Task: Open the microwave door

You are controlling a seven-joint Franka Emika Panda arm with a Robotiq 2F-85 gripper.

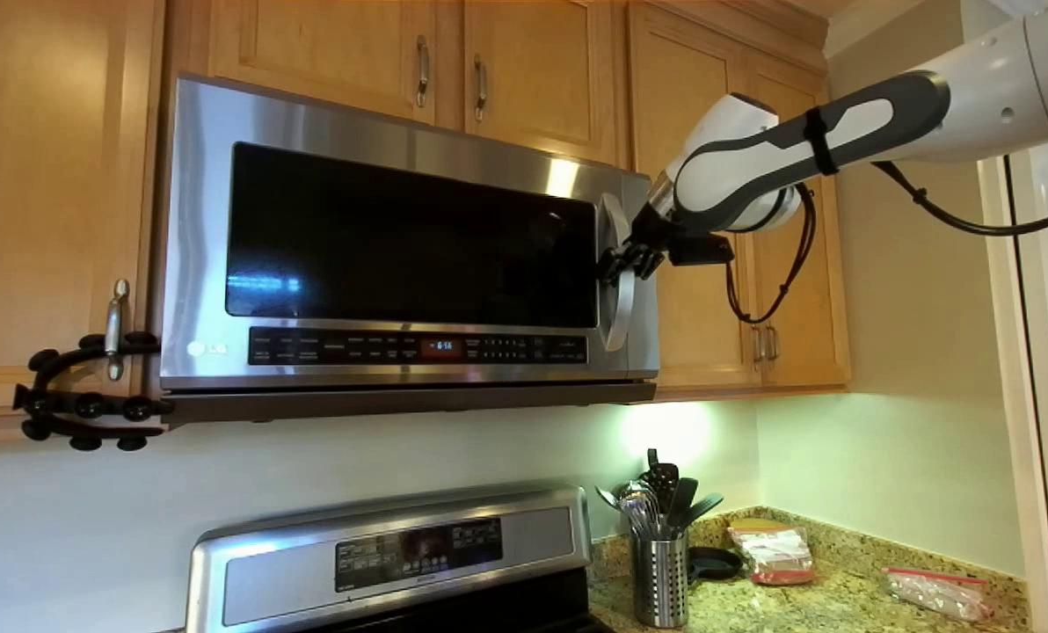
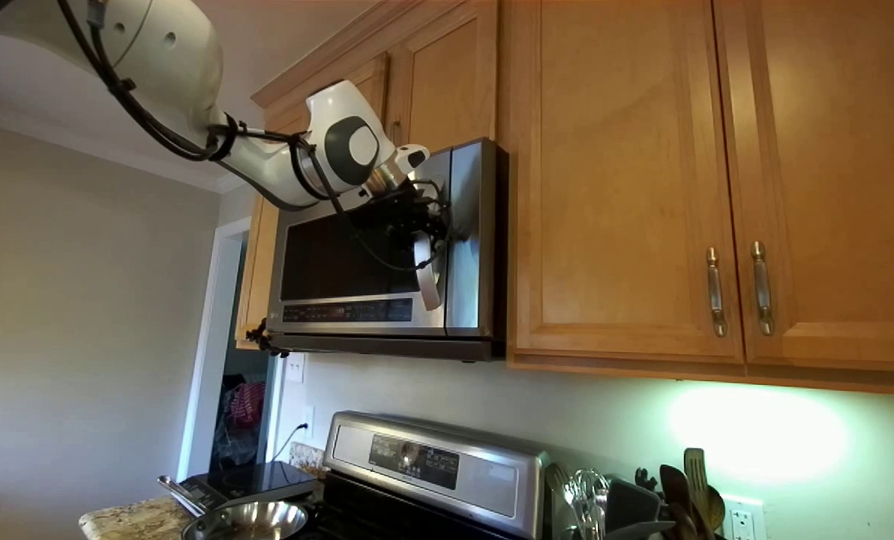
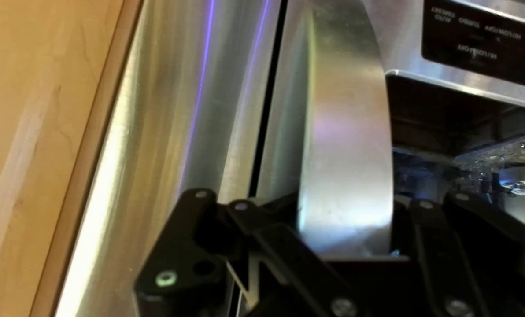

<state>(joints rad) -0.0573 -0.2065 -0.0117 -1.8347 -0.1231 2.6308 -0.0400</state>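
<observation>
As microwave door (image 1: 410, 237) faces outward, lengthwise horizontal

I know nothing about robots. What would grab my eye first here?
Probably the big white arm at the upper right of an exterior view, its black gripper clasped around a curved handle. Next, the microwave door, wide, dark and glossy, above the stove. Then a knobbly black gadget by the door's lower left corner.

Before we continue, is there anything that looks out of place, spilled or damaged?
Yes: in an exterior view, a knobbly black object, perhaps a bendy tripod, sits at the cabinet handle left of the microwave door. It looks odd, being no kitchen fitting. No spill or damage stands out.
</observation>
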